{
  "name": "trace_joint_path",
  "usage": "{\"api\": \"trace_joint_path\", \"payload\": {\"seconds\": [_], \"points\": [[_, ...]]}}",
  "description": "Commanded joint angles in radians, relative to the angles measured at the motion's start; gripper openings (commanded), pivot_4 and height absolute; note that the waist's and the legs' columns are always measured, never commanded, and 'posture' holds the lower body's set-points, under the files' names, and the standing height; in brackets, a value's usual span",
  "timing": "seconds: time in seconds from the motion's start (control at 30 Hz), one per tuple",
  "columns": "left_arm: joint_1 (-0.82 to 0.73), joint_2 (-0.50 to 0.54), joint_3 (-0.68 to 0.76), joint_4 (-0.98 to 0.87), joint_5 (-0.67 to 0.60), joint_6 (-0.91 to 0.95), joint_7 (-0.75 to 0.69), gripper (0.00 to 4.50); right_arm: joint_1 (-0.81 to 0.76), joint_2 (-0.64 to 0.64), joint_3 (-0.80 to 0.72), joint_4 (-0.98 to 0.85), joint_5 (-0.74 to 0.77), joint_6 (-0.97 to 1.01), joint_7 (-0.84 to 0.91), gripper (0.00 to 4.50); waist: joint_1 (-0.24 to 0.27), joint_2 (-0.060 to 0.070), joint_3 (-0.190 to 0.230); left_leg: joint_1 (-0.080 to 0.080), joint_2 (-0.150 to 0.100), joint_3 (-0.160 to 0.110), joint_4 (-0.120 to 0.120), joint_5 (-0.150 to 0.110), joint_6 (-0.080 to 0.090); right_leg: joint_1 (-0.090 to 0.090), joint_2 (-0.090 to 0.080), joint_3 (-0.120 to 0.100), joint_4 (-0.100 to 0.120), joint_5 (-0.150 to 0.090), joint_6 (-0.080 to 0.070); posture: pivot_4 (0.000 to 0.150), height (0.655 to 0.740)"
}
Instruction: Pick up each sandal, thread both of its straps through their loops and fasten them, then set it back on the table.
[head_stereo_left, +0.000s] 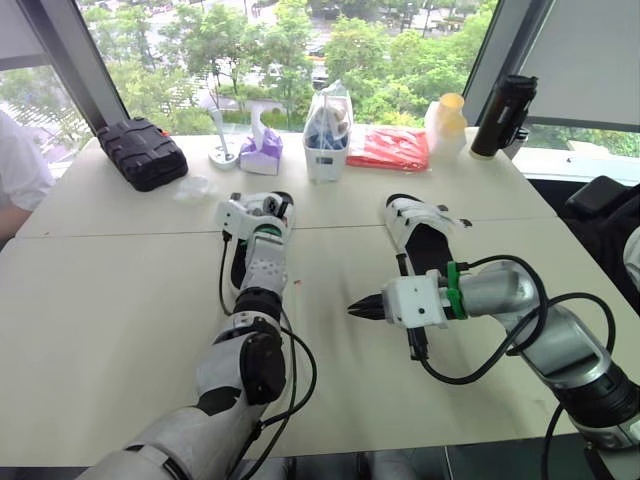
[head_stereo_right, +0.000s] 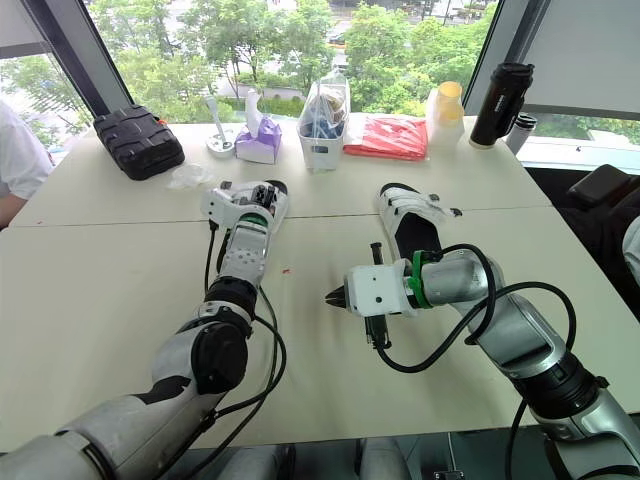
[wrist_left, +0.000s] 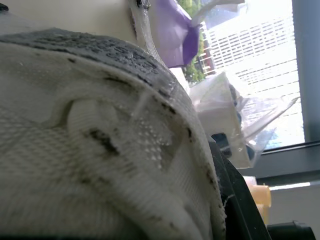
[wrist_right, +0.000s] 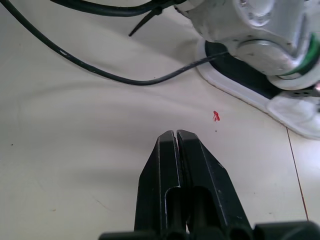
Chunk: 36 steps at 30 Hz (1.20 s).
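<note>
The pale surface (head_stereo_left: 120, 330) carries both sandals near its middle, well apart, each with its long axis running roughly from 12 to 6 o'clock as the robot looks out.

The left arm reaches straight out along the left sandal (wrist_right: 239, 79), so arm and shoe share one line. The left hand (head_stereo_left: 258, 212) sits on the shoe's far part, pressed right against its white mesh upper. That hand is nearly closed, just beginning to open.

The right sandal (head_stereo_left: 425, 240) lies at about 1 o'clock from the right hand (head_stereo_left: 362, 308). Its near end is covered by the right wrist.

The right hand hangs between the two shoes, pinched fully closed on nothing, its tips aimed toward 9 o'clock. In the right wrist view the left sandal lies ahead of the tips, but the left hand is probably the one to work a strap while the right stays where it is.

The left sandal's straps and loops are hidden under the left arm. On the right sandal white bands cross the footbed, but fastened or loose is too fine to read.

A tiny red speck (wrist_right: 216, 116) lies on the surface between the right hand and the left sandal.
</note>
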Motion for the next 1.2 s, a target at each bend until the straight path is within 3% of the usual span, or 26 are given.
{"api": "trace_joint_path", "payload": {"seconds": [0.03,0.2,0.27,0.47,0.73,1.0,1.2], "points": [[0.024,0.014,-0.009,-0.012,-0.005,0.015,-0.032,1.24,-0.013,0.011,-0.001,-0.016,0.0,-0.009,-0.01,0.0,-0.003,0.0,0.0,0.001,0.0,0.0,0.0,0.0,0.0,0.001,0.0,0.0,0.0,0.0,0.0,0.15,0.74],[0.065,0.0,-0.029,-0.087,0.0,0.046,-0.008,3.6,-0.024,0.02,0.005,0.006,-0.012,-0.025,-0.012,0.0,-0.012,0.0,0.0,0.002,0.0,0.0,0.001,0.0,0.0,0.003,0.0,0.0,0.001,0.0,0.0,0.15,0.74],[0.113,-0.016,-0.059,-0.197,0.001,0.099,0.021,4.46,-0.03,0.028,0.008,0.016,-0.015,-0.031,-0.013,0.0,-0.019,0.001,-0.001,0.003,0.0,-0.001,0.001,0.0,0.0,0.004,0.0,0.0,0.001,0.0,0.0,0.15,0.74],[0.329,-0.054,-0.166,-0.613,-0.029,0.316,0.115,4.46,-0.033,0.033,0.011,0.035,-0.015,-0.052,-0.006,0.0,-0.028,0.001,-0.001,0.005,0.001,-0.002,0.001,0.0,0.0,0.005,0.001,0.001,0.001,0.0,0.0,0.15,0.74],[0.615,-0.042,-0.265,-1.097,-0.191,0.626,0.242,4.46,-0.046,0.046,0.022,0.053,-0.007,-0.068,0.009,0.0,-0.018,0.001,-0.001,0.005,0.002,-0.003,0.001,0.0,0.0,0.005,0.001,0.003,0.002,0.0,0.0,0.15,0.74],[0.746,0.05,-0.339,-1.342,-0.328,0.86,0.304,4.46,-0.054,0.049,0.02,0.08,-0.005,-0.09,0.022,0.0,-0.016,0.001,-0.001,0.005,0.002,-0.003,0.002,0.0,-0.001,0.005,0.001,0.002,0.003,0.0,-0.001,0.15,0.74],[0.781,0.473,-0.38,-1.525,-0.398,1.033,-0.009,4.46,-0.083,0.018,-0.14,0.176,0.084,0.036,-0.013,0.0,-0.027,0.003,-0.001,0.005,0.005,-0.002,0.001,0.001,-0.001,0.004,0.005,0.003,0.003,0.001,-0.003,0.15,0.74]]}}
